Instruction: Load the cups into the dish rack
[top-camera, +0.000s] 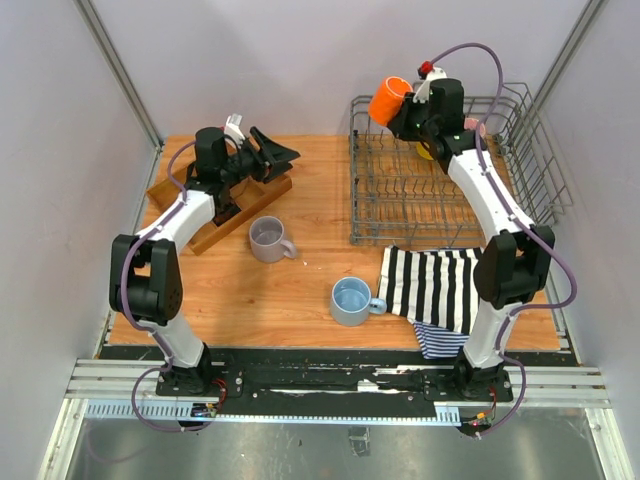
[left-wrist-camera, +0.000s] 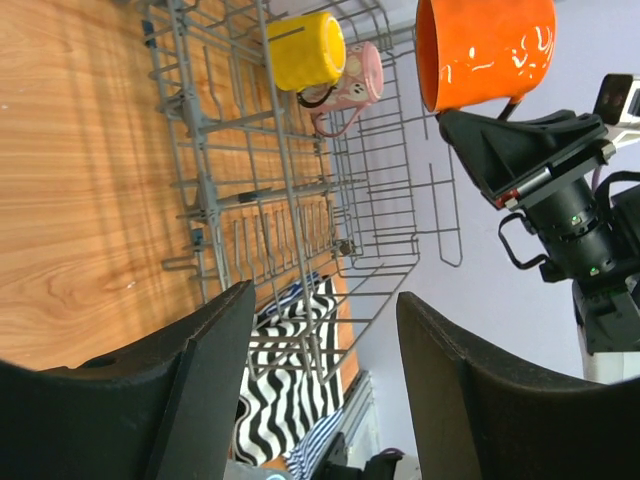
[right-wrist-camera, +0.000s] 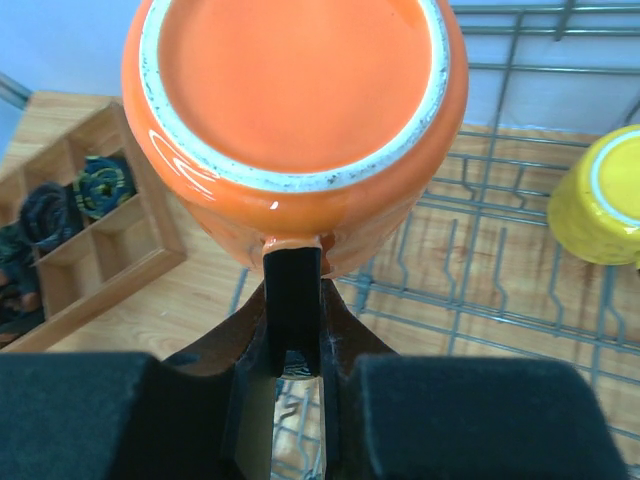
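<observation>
Right arm up high now, and the right gripper (right-wrist-camera: 293, 335) is pinching the handle of the orange mug (right-wrist-camera: 295, 90), pads pressed in on either side of it. The mug hangs clear in the air with its base turned toward the wrist camera. From above it sits over the far-left corner of the dish rack (top-camera: 400, 215), not touching any wire as far as the views show.

Inside the rack, the yellow mug (left-wrist-camera: 305, 50) and the patterned pink mug (left-wrist-camera: 355, 85) lie side by side at the far end, so two are loaded. The grey mug (top-camera: 270, 238) and the light blue mug (top-camera: 350, 300) wait on the table (top-camera: 210, 290), both outside the rack, the blue one just beside the striped towel (top-camera: 435, 285).

The left gripper (top-camera: 275, 155) hovers over the wooden tray (top-camera: 215, 228), jaws spread wide, nothing between them.

So this reads as mug number three on its way in, mid-placement. The next move looks like a lowering job: bring the orange mug down into a free lane between the upright tines, clear of the yellow mug, and tip it so it settles rather than perching on a tine. Only then should the pads let go of the handle. The tall wire side is close to the wrist here, so a straight descent seems safer than a sideways sweep.
</observation>
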